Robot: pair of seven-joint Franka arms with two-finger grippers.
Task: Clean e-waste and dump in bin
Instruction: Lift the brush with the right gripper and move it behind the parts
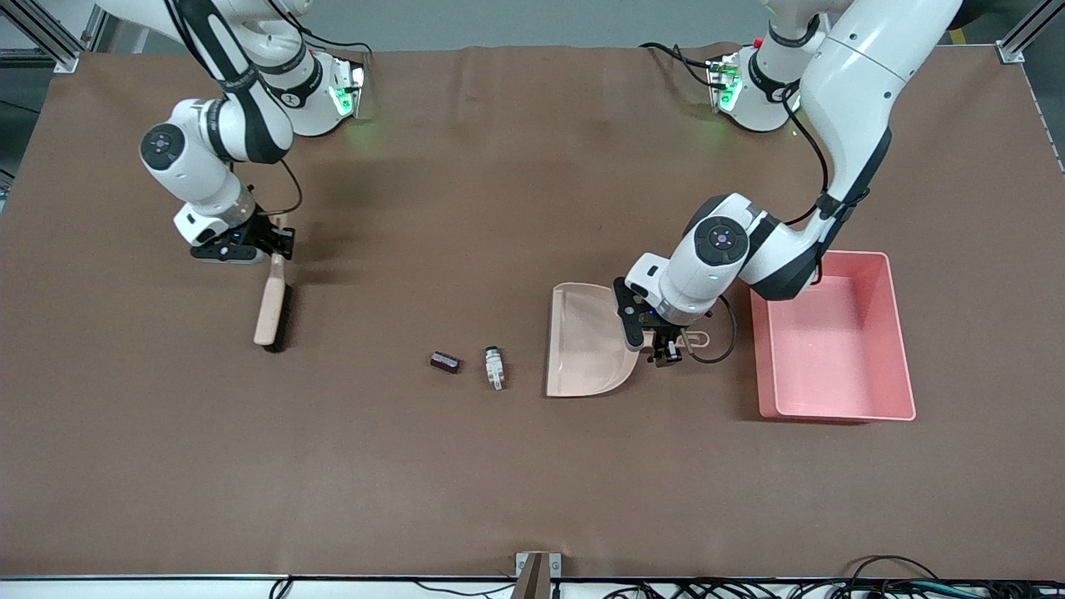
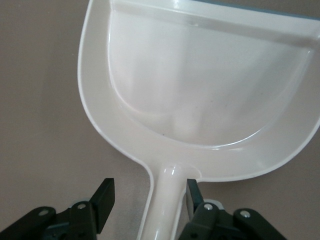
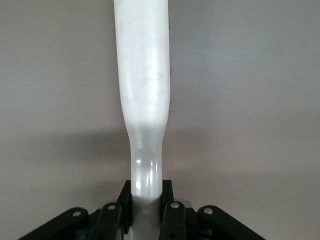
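Observation:
The e-waste lies mid-table: a dark maroon block (image 1: 445,362) and, beside it, a white-grey connector piece (image 1: 495,367). The beige dustpan (image 1: 582,349) rests flat between them and the pink bin (image 1: 832,349), its mouth toward the bits. My left gripper (image 1: 661,341) is low at the dustpan's handle (image 2: 167,200). It straddles the handle open (image 2: 150,197): one finger touches it and the other stands apart. My right gripper (image 1: 274,249) is shut (image 3: 146,197) on the handle (image 3: 142,100) of a beige brush (image 1: 272,312) that it holds just off the table toward the right arm's end.
The bin holds nothing and sits beside the dustpan's handle, toward the left arm's end. Brown table surface stretches between the brush and the e-waste. A small bracket (image 1: 537,574) sits at the table edge nearest the front camera.

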